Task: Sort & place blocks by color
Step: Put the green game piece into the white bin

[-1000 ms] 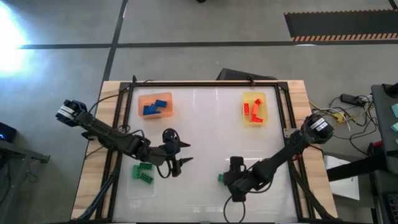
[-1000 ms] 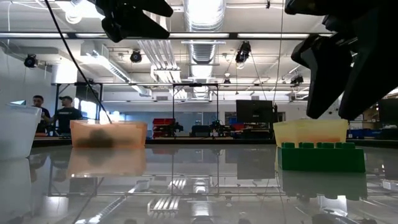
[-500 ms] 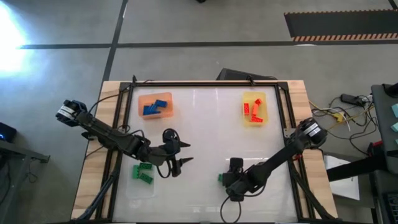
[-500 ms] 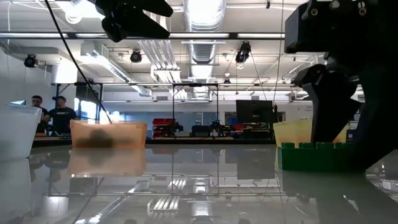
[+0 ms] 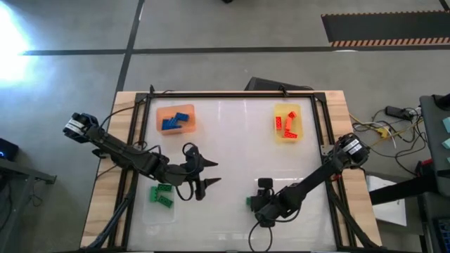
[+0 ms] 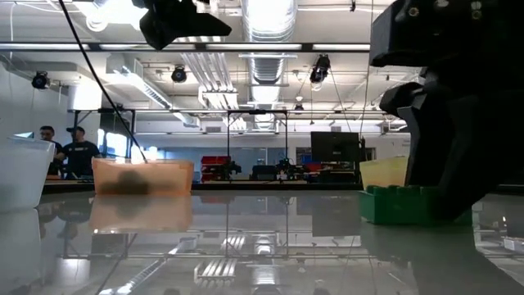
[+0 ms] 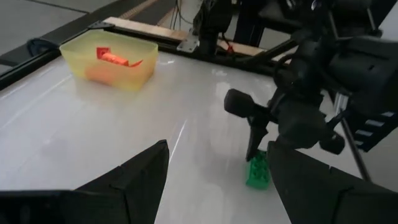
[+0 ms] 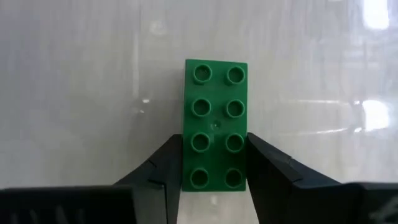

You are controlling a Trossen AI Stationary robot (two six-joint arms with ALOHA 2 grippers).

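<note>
On the white worktop (image 5: 232,147), an orange tray (image 5: 175,119) of blue blocks (image 5: 176,121) and a yellow tray (image 5: 287,124) of red blocks (image 5: 286,124) sit at the far side. Left claw (image 5: 200,176) hovers released mid-worktop. Right claw (image 8: 214,180) grasps a green block (image 8: 216,124) by its long sides near the front edge.

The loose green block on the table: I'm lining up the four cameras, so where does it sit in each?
High view: green block, lower centre, at the right gripper.
Low view: right side, partly behind the dark gripper.
Left wrist view: lower right, under the other arm.
Right wrist view: centre, between the jaws.
Shared landmark: yellow tray.
</note>
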